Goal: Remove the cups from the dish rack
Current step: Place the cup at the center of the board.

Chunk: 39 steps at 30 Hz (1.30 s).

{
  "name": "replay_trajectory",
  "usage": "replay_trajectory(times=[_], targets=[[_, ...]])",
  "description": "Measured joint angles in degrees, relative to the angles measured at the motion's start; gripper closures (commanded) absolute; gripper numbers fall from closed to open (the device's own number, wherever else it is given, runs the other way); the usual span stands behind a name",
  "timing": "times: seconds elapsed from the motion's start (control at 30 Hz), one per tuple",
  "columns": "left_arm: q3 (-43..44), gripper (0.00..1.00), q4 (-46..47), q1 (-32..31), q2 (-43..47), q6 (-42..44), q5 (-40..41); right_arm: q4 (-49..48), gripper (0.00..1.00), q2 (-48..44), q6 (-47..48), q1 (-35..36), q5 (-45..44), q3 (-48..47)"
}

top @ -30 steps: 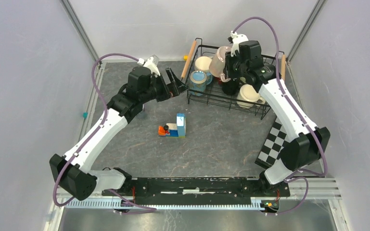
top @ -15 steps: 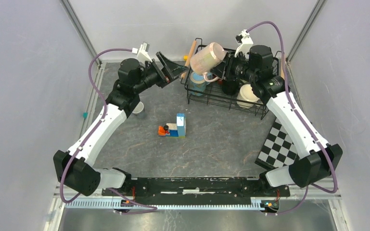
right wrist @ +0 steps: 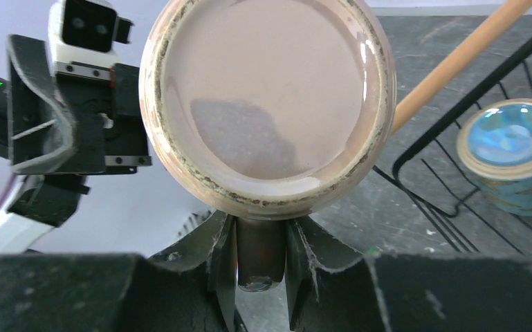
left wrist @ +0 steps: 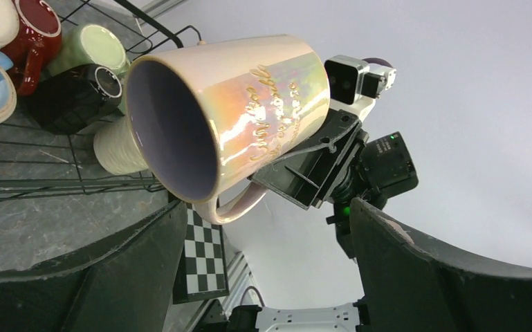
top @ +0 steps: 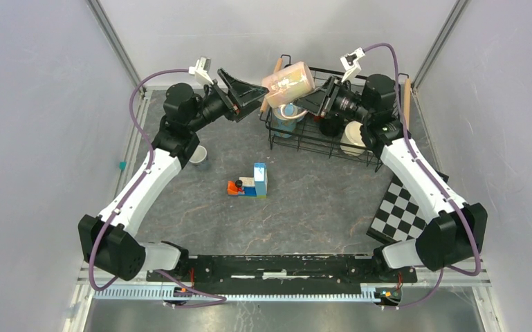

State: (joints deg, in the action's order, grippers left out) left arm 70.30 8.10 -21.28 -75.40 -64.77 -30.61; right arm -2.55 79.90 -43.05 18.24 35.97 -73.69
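Right pincer [right wrist: 261, 257] is clamped on the pink mug's [top: 289, 79] handle, up in the air over the rack's [top: 318, 143] left edge, so the wide-open left pincer [left wrist: 266, 214] should grab the mug tight before the right lets go.

R gripper [top: 316, 102] has pulled the pink iridescent mug [top: 288, 79] up out of the dish rack [top: 332, 149], tipped it on its side and swung it left, over the rack's left edge. L gripper [top: 259, 98] came up from low. Its jaws now gape just beside the mug's mouth. L arm's shift uncovered a small grey cup [top: 198, 155].
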Motion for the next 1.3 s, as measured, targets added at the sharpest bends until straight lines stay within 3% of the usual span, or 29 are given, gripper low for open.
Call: replay_trajectory(times=[0.37, 0.67, 1.1, 1.23, 1.3], targets=[[-0.63, 0.16, 7.82, 0.04, -1.33, -6.54, -3.06, -16.15, 1.0, -0.2, -12.28, -0.83, 7.74, 6.05], [-1.6, 0.34, 19.39, -0.04, -3.58, -16.59, -6.45, -28.65, 1.0, -0.22, -20.17, -0.74, 13.09, 10.4], [-1.86, 0.57, 26.97, -2.64, -5.62, -23.56, -7.5, -34.82, 1.0, -0.22, -22.71, -0.28, 15.76, 11.74], [-1.86, 0.69, 27.63, -2.97, -6.03, -23.96, -7.5, -35.41, 1.0, -0.22, -22.67, -0.24, 15.72, 12.09], [-1.92, 0.84, 27.76, -3.08, -6.34, -24.3, -7.52, -35.58, 1.0, -0.22, -22.56, -0.24, 15.65, 12.22]])
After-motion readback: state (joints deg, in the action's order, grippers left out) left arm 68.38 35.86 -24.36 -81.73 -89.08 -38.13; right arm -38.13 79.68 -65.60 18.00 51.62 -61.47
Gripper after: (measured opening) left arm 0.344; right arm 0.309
